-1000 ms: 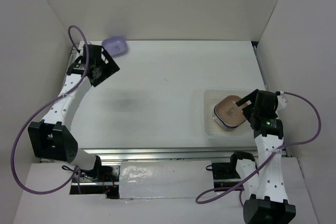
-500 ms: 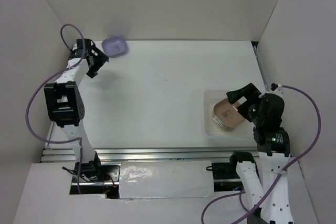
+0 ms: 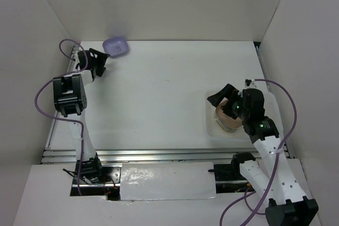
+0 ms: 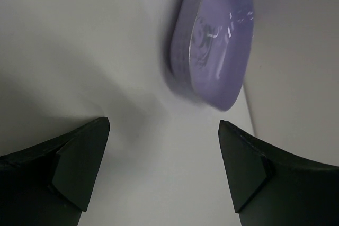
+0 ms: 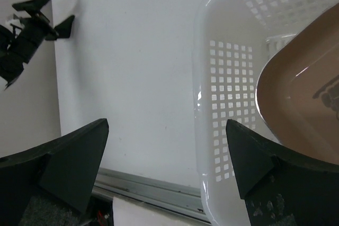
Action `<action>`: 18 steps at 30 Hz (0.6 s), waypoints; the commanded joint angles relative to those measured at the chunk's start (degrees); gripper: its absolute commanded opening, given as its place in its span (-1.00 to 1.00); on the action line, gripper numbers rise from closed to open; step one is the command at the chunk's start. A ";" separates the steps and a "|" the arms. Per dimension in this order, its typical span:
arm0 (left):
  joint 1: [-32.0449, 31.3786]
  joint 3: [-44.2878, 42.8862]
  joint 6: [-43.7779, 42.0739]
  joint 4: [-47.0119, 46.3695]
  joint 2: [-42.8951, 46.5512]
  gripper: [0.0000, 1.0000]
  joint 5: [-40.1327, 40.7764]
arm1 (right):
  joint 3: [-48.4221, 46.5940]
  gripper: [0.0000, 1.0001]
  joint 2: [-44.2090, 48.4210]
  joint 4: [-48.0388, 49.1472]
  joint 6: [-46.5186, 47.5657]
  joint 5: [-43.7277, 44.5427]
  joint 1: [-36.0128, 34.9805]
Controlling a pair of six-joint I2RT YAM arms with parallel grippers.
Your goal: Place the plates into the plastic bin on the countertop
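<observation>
- Nearest the bases, the right pincer (image 5: pixel 167 130) hung spread open with nothing in it, over the plastic bin (image 5: pixel 222 78). The bin sat on the right side of the counter (image 3: pixel 159 88).
- A brown plate (image 5: pixel 302 93) lay inside the bin, on top of what looked like a small stack.
- Further back on the left, the left pincer (image 4: pixel 163 130) was open and empty too, down low near the counter.
- The last loose one, a purple plate (image 4: pixel 212 46), sat in the far left corner. It was just ahead of the left pincer and a bit right of the gap, not touching either finger.
- From that wrist its long axis ran away from the fingers.
- My guess: it's the left arm's grab, since the right was well apart from it.
</observation>
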State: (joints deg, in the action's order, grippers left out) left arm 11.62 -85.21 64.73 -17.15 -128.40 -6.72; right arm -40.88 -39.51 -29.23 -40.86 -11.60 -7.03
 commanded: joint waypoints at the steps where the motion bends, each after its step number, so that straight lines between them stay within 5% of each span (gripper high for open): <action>1: 0.25 -5.20 4.08 1.48 -8.25 0.99 0.38 | 0.36 1.00 -1.36 6.46 -0.18 1.48 -2.46; 6: -2.56 -26.69 1.46 21.06 -15.90 0.90 9.68 | -0.51 1.00 -3.91 7.00 -0.10 2.63 -5.36; 8: -3.70 -33.67 0.05 30.18 -20.73 0.65 11.29 | -1.13 1.00 -4.00 6.82 -0.18 3.42 -6.07; 9: -3.88 -38.75 -0.30 31.98 -23.19 0.25 11.64 | -1.74 1.00 -3.83 6.65 -0.10 3.68 -6.59; 11: -3.97 -40.91 0.22 34.27 -24.53 -0.15 11.38 | -2.53 1.00 -3.73 6.12 0.17 4.12 -6.95; 12: -3.80 -40.04 0.83 33.94 -24.53 -0.63 10.51 | -3.84 1.00 -3.65 5.16 0.43 4.47 -7.47; 15: -3.18 -37.14 1.63 33.14 -22.78 -1.00 8.49 | -5.69 1.00 -3.30 3.84 1.05 5.44 -8.61; 18: -2.74 -32.41 1.02 38.67 -15.79 -1.00 7.95 | -6.05 1.00 -3.38 5.14 1.48 5.45 -9.84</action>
State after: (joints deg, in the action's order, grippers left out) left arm 7.73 -122.65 67.16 7.05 -148.49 0.99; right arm -44.14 -43.46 -26.48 -40.71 -7.40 -15.55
